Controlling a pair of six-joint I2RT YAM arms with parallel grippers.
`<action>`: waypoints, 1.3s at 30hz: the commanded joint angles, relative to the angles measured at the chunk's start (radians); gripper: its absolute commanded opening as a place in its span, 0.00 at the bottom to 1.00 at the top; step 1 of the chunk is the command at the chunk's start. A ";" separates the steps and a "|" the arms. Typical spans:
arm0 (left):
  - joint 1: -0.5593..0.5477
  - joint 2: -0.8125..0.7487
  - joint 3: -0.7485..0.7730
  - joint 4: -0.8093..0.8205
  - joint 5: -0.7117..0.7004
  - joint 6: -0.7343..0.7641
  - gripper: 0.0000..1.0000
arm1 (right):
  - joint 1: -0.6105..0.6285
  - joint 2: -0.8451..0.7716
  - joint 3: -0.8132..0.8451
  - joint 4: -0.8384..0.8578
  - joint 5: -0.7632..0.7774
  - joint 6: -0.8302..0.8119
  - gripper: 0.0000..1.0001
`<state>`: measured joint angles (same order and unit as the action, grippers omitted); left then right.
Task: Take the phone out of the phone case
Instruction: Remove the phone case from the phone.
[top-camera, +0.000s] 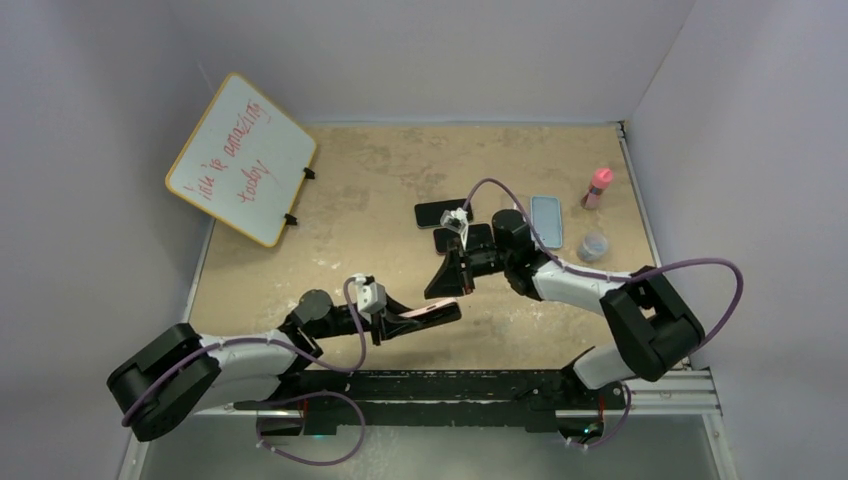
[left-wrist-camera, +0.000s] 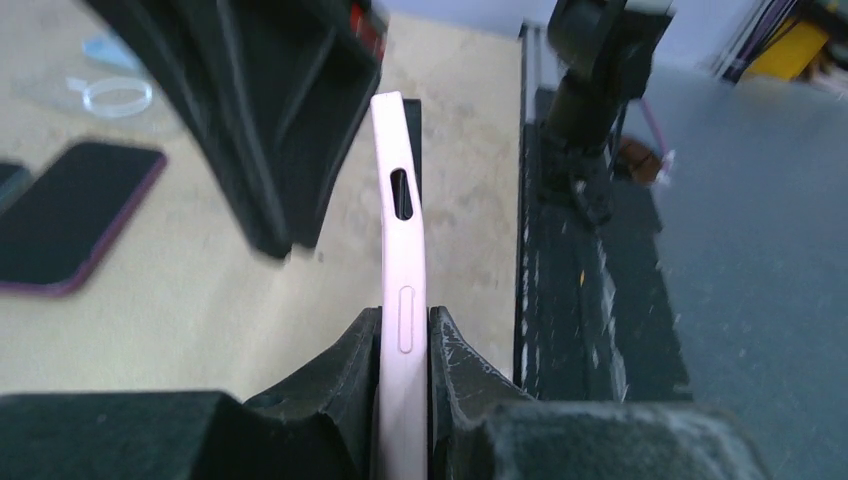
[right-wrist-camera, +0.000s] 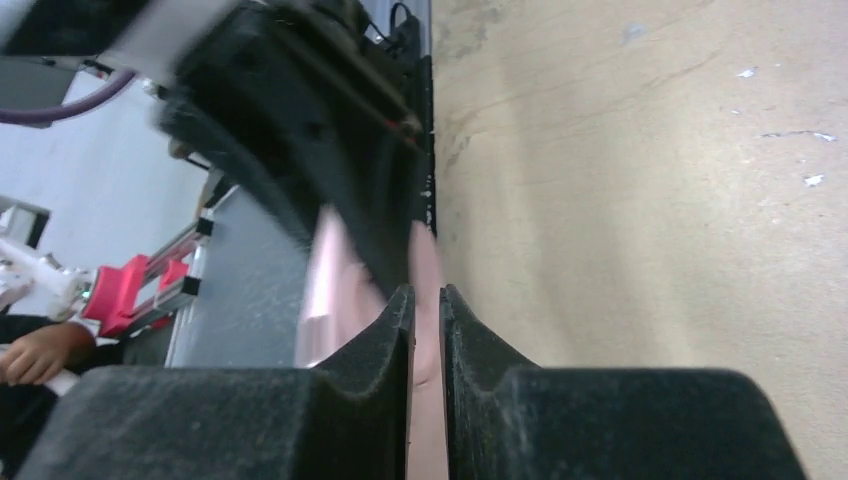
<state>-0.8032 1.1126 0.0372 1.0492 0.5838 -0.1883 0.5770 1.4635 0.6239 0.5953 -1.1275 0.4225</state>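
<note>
The phone case (left-wrist-camera: 400, 300) is pale pink; the left gripper (left-wrist-camera: 404, 322) is matte black, scuffed grey. The table (top-camera: 400, 170) is sandy tan, mottled. Upper left, the whiteboard (top-camera: 243, 158) is white with an orange frame and red writing (too slanted to read). A cable (top-camera: 488, 182) is purple; the bottle (top-camera: 598, 186) at upper right has a pink cap.

Robot lab booth (white walls (top-camera: 420, 50), whiteboard (top-camera: 240, 158))

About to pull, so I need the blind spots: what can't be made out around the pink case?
Whether the pink case is full or empty: left wrist shows only its edge; top view too small.
How far the right gripper bites it: right wrist view is blurred.
</note>
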 joint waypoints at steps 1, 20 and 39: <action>-0.027 -0.119 0.108 0.178 -0.109 -0.059 0.00 | 0.023 -0.016 0.003 0.048 0.162 -0.009 0.08; 0.123 -0.140 0.153 -0.059 -0.217 -0.308 0.00 | -0.126 -0.466 -0.177 -0.074 0.569 -0.028 0.75; 0.318 -0.080 0.429 -0.203 0.361 -0.529 0.00 | -0.129 -0.704 -0.385 0.140 0.376 -0.062 0.66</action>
<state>-0.4911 1.0969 0.3725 0.8768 0.8032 -0.7040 0.4469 0.7452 0.2504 0.5613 -0.6632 0.3763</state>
